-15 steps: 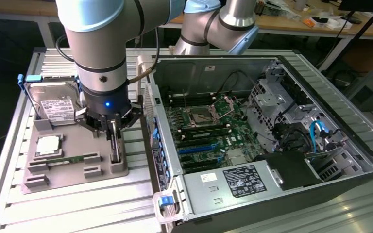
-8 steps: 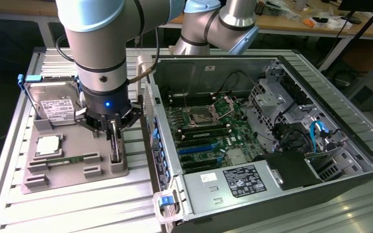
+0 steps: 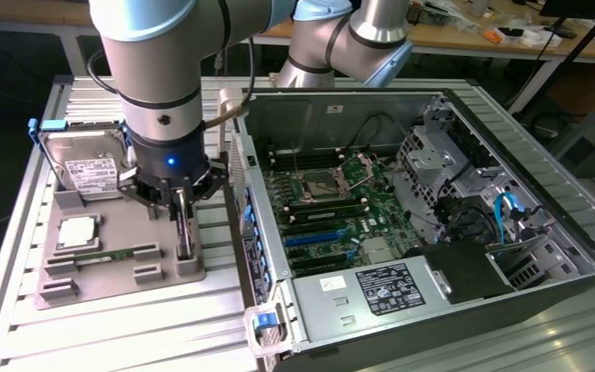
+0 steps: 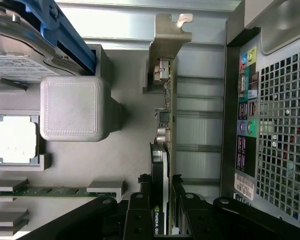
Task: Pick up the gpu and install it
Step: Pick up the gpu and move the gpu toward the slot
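Gripping the gpu (image 4: 162, 150) w/ my fingers (image 3: 182, 211): they're partway closed, one on each flat face of the card, tight against it, no gap I can make out. Card stands on edge in a slot of the grey holder tray (image 3: 122, 271), and its lower edge looks seated there. Its silvery bracket (image 4: 167, 45) is at the end away from my grip. From the wrist, the printed logo strip on the card's edge runs right betw. the fingers.

Tray lies on the slatted counter (image 3: 29, 310) at the exterior view's left, just beside the open pc case (image 3: 545, 225). The gpu slot is on the tray's side nearest the case.

Other bits in the tray:
- hard drive (image 3: 89, 167) w/ white label, propped at the far end
- cpu (image 3: 77, 232) flat in its pocket, mid tray
- memory stick (image 3: 106, 254) on edge, nearer the cam

Case lies on its side at the exterior view's right, panel off. Motherboard (image 3: 328, 209) faces up, psu (image 3: 386, 288) at the near end. My arm (image 3: 158, 70) comes down over the tray.
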Motion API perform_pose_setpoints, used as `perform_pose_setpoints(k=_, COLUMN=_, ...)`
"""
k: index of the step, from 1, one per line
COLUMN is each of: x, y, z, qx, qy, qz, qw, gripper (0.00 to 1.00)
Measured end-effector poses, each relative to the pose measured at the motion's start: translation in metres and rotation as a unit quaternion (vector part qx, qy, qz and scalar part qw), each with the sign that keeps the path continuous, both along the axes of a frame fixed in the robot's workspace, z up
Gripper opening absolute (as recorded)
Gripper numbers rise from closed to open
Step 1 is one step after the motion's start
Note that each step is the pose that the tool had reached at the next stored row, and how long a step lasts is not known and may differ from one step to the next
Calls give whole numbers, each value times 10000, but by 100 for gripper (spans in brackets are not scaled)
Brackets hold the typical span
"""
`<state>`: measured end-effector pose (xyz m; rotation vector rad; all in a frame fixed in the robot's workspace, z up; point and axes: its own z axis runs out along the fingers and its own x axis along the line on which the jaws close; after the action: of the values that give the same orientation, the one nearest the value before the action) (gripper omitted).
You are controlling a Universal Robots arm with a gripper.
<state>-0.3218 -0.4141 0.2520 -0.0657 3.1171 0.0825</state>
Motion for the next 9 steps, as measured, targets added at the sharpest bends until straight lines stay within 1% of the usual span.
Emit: perform_pose_setpoints(k=9, x=0, y=2, z=180, qx=0, qy=0, qz=0, qw=10000, gripper=27)
